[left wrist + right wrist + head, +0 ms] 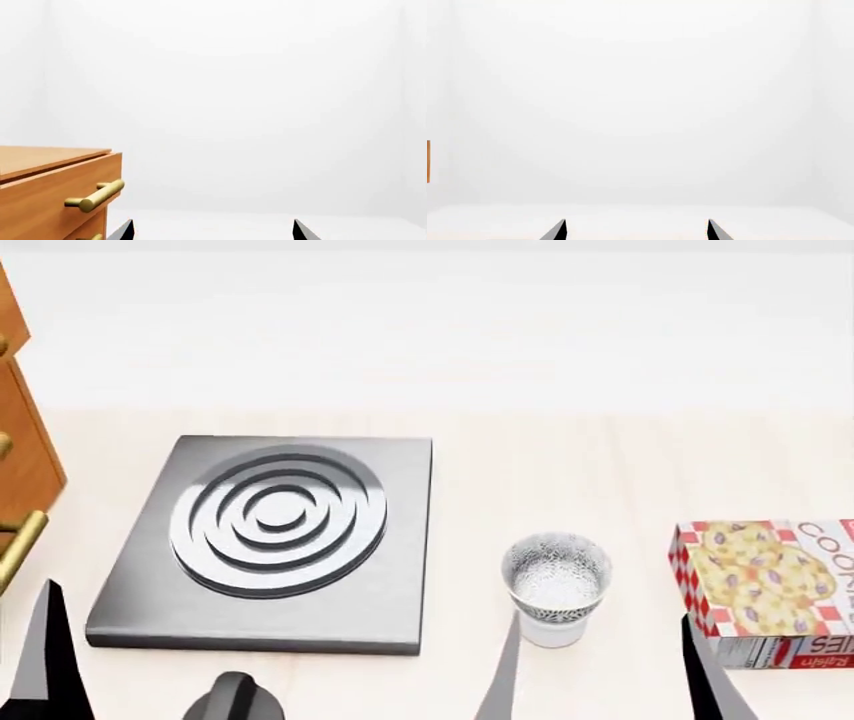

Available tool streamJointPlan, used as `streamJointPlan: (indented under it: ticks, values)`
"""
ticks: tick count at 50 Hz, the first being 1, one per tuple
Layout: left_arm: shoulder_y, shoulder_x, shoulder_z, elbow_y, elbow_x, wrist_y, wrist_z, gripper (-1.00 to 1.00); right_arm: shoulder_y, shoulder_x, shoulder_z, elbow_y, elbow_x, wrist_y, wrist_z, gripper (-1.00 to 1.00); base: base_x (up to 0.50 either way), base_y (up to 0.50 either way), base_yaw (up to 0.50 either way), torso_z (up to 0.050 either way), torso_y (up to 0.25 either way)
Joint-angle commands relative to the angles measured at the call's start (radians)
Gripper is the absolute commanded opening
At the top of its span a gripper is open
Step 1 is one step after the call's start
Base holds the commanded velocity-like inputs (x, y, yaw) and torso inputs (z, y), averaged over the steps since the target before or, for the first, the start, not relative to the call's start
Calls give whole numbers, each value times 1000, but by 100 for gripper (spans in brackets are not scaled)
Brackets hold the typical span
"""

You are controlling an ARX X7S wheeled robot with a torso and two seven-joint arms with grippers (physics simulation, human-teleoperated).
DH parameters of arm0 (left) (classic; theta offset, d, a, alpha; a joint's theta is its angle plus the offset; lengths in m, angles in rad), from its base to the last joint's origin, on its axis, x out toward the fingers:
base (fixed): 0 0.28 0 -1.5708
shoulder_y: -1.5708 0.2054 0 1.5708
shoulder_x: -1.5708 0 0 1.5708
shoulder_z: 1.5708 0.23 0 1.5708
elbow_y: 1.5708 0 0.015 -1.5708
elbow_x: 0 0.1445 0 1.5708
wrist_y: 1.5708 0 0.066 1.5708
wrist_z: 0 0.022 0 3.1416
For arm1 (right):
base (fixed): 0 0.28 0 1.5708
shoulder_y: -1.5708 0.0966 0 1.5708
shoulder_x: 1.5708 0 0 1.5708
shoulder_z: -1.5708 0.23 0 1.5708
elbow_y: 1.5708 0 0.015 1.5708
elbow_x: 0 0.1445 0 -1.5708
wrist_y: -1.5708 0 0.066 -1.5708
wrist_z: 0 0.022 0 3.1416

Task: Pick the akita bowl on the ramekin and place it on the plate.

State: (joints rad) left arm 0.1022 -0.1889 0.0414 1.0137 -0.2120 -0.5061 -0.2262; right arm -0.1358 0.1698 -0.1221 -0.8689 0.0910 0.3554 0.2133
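The akita bowl (557,575), dark with white speckles and pale inside, sits upright on the white ramekin (553,628) on the pale counter in the head view. My right gripper (601,620) is open at the near edge. Its left finger rises just in front of the bowl and ramekin, and the other stands before the cookie box. My left gripper (213,221) is open and holds nothing; one of its fingers (51,660) shows at the head view's lower left. The right gripper (637,220) is also seen open against white. The plate is out of view.
A grey burner slab (274,540) with concentric rings lies left of the bowl. A cookie box (767,590) lies at the right edge. A wooden cabinet (20,450) with brass handles (97,196) stands at the far left. A dark rounded thing (234,695) shows at the bottom edge.
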Motion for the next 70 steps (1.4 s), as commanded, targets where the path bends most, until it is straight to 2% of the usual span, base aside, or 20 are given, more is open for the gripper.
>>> streamJointPlan:
  ticks: [1, 16, 18, 19, 21, 54, 55, 65, 68, 70]
  values:
    - [0, -14, 2, -2, -20, 6, -13, 100, -6, 15, -14, 5, -1, -22, 4, 100, 0, 0, 0, 50, 0]
    - [-4, -31, 3, -2, -40, 11, -31, 100, -3, 25, -21, 3, 6, -18, 16, 100, 0, 0, 0, 50, 0]
    - [18, -30, 3, -16, -35, 75, -19, 100, -2, 26, -20, 4, 8, -18, 18, 100, 0, 0, 0, 50, 0]
    - [6, -31, -1, -10, -50, 20, -33, 100, -2, 27, -21, 4, 7, -18, 20, 100, 0, 0, 0, 0, 0]
    - [20, -26, -11, -12, -50, 75, -28, 100, -3, 28, -24, 5, 7, -20, 21, 100, 0, 0, 0, 0, 0]
    - [10, -53, -2, -16, -69, 74, -73, 100, 1, 49, -39, 10, 19, -21, 44, 100, 0, 0, 0, 0, -236]
    - [2, -54, -7, -10, -87, 38, -83, 100, 1, 50, -40, 10, 18, -21, 45, 100, 0, 0, 0, 0, 0]
    - [-7, -62, 8, -18, -98, 6, -103, 100, 0, 53, -53, -3, 18, -28, 54, 100, 0, 0, 0, 0, 0]
    - [-7, -65, 9, -13, -100, 2, -108, 100, 29, 55, -47, -48, 34, 46, 62, 100, 0, 0, 0, 0, 0]
    - [-6, -66, 13, -13, -101, 3, -110, 100, 6, 57, -50, -6, 26, -18, 59, 100, 0, 0, 0, 0, 0]
